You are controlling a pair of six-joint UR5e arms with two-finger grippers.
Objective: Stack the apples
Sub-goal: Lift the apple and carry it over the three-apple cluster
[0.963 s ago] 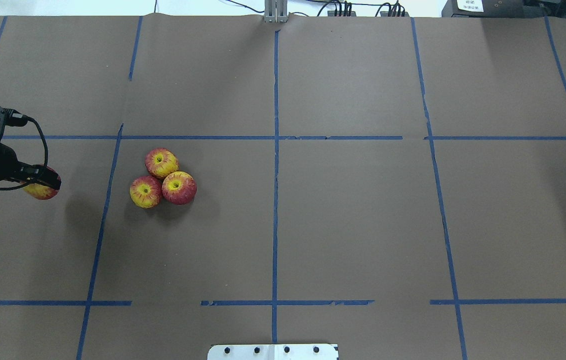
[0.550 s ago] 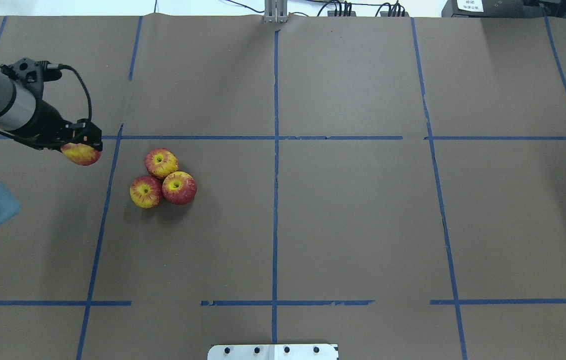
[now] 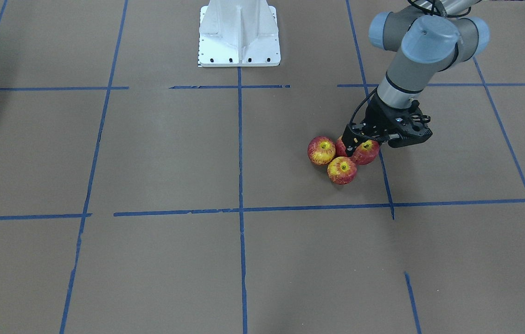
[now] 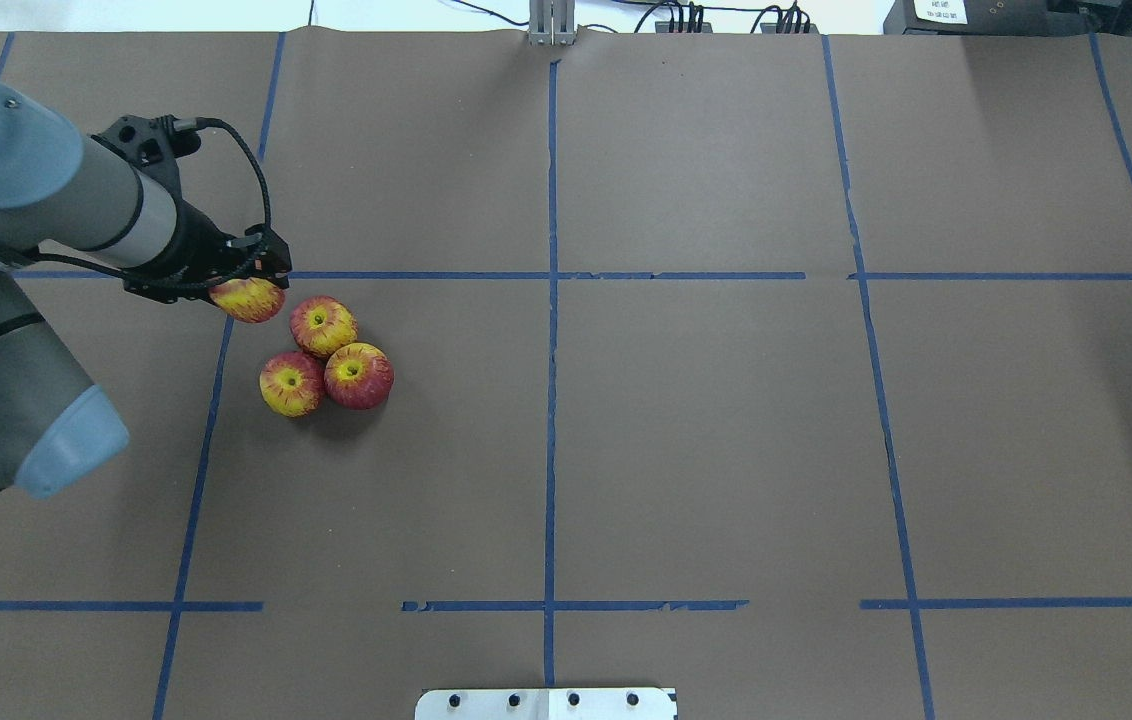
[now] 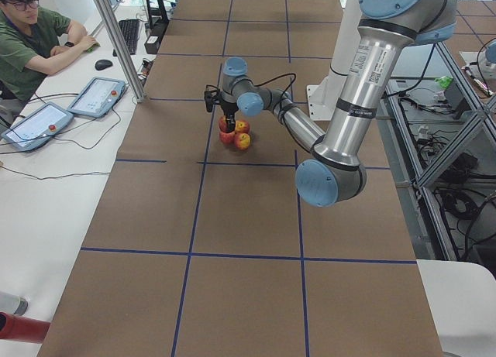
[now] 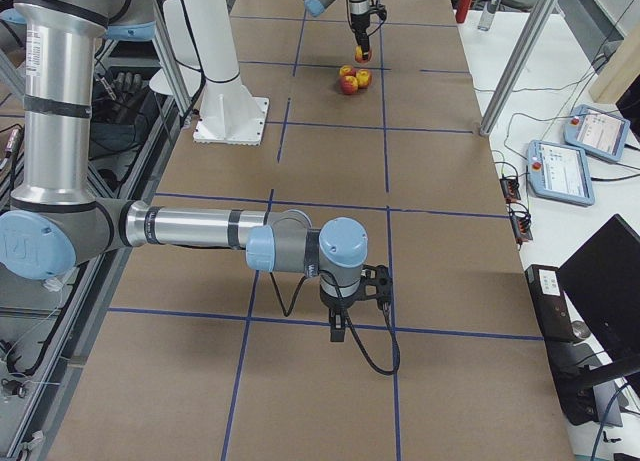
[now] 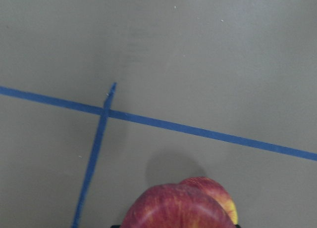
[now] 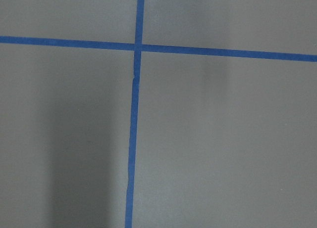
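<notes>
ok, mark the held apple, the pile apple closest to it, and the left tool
held apple (image 4: 248, 299), overhead view, its red-yellow side below the tool.
closest pile apple (image 4: 323, 325), overhead view, its top, beside the yellow dimple.
left tool (image 4: 249, 284), overhead view, midway between the fingertips.

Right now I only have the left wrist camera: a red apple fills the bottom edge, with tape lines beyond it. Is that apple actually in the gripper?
Observer: Yes. The left gripper is shut on that apple and holds it off the table.
Operator: Where are the rest?
Observer: The other three apples sit touching in a triangle, just right of the held one in the overhead view.
Operator: Anything stacked yet?
Observer: No. All three rest directly on the table, none on another.
</notes>
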